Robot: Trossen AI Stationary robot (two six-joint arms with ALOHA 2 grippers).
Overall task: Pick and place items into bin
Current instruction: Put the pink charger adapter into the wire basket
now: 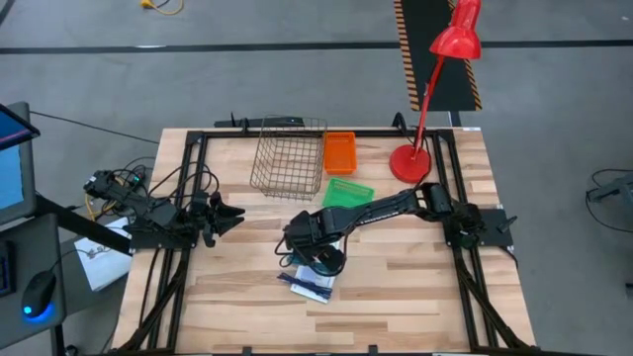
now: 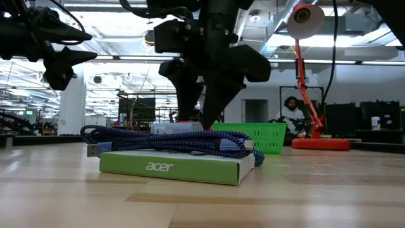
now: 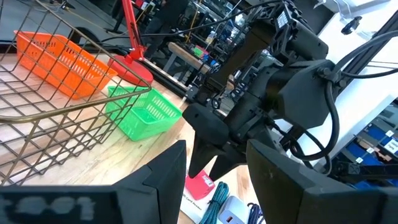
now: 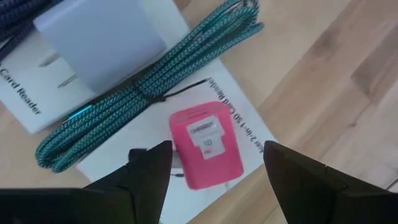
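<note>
I hover my right gripper (image 4: 211, 165), fingers spread, above the pink cube (image 4: 207, 152); my left gripper (image 1: 229, 217) waits released.

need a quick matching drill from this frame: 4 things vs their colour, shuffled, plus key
Things:
1. wire mesh basket
2. small plastic crate beside the wire mesh basket
3. desk lamp
4. small cube-shaped adapter under the right pincer

Colours:
A. red
B. pink
C. bare metal
D. orange

Pairs: 1-C, 2-D, 3-A, 4-B
</note>
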